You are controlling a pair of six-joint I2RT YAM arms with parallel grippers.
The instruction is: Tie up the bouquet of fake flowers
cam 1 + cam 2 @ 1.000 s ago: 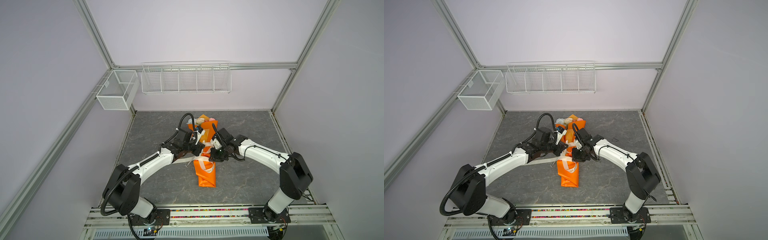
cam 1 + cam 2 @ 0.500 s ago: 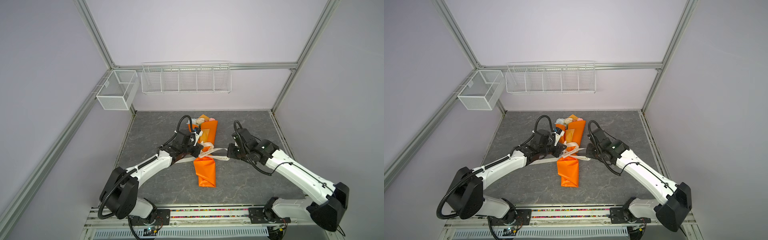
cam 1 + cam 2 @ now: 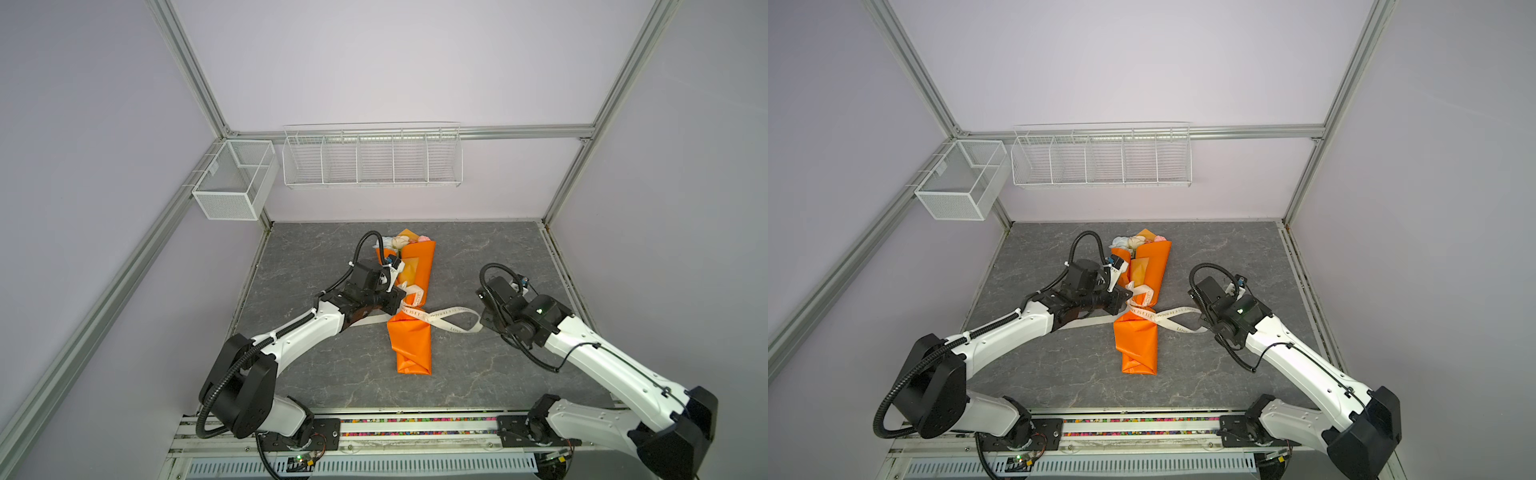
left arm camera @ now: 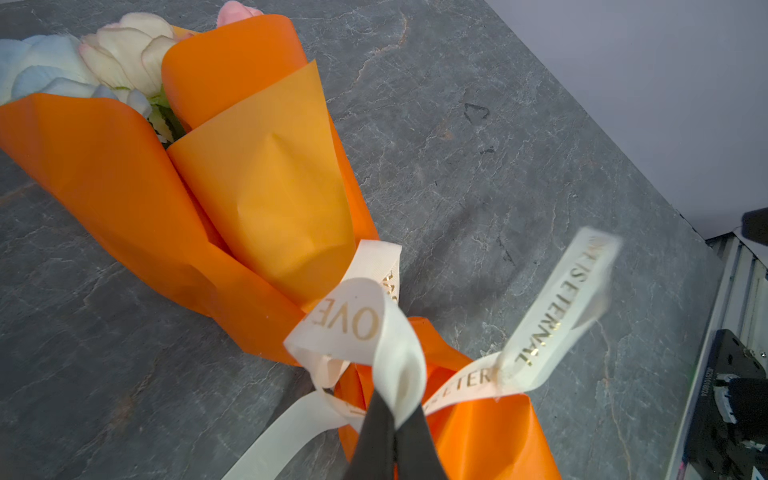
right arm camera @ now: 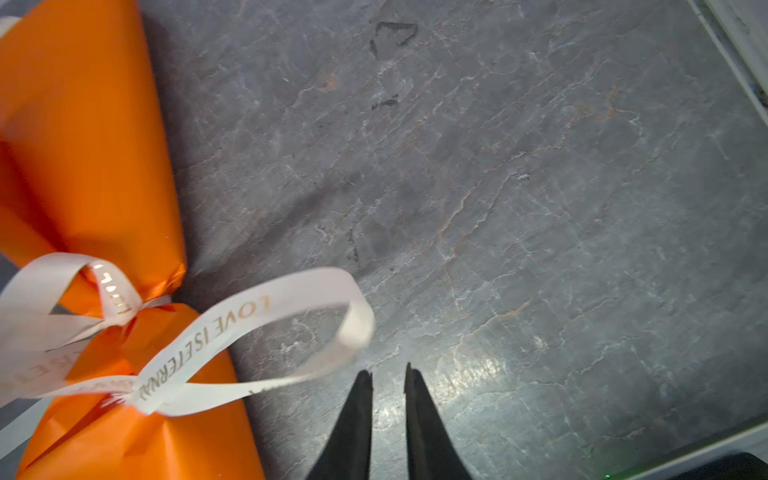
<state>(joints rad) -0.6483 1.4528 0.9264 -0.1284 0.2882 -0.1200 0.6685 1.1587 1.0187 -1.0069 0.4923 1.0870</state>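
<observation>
The bouquet of fake flowers (image 3: pixel 411 345) lies wrapped in orange paper on the grey table, with its pale rose heads (image 4: pixel 124 45) at the far end. A cream ribbon (image 3: pixel 449 320) with gold lettering is knotted round the bouquet's waist. My left gripper (image 4: pixel 392 409) is shut on one ribbon loop at the knot, on the bouquet's left side (image 3: pixel 1121 301). My right gripper (image 5: pixel 387 374) stands a little open with nothing between its fingers, well above bare table to the right of the bouquet (image 5: pixel 83 145). The other ribbon loop (image 5: pixel 249 316) lies loose just beside its tips.
A white wire shelf (image 3: pixel 372 156) hangs on the back wall. A mesh basket (image 3: pixel 232 183) hangs at the back left corner. The arms' base rail (image 3: pixel 415 428) runs along the front edge. Grey table shows to the right of and in front of the bouquet.
My right arm has pulled back to the right from over the bouquet, drawing a ribbon loop out. It has let go and its jaws have parted. The left gripper kept its hold.
</observation>
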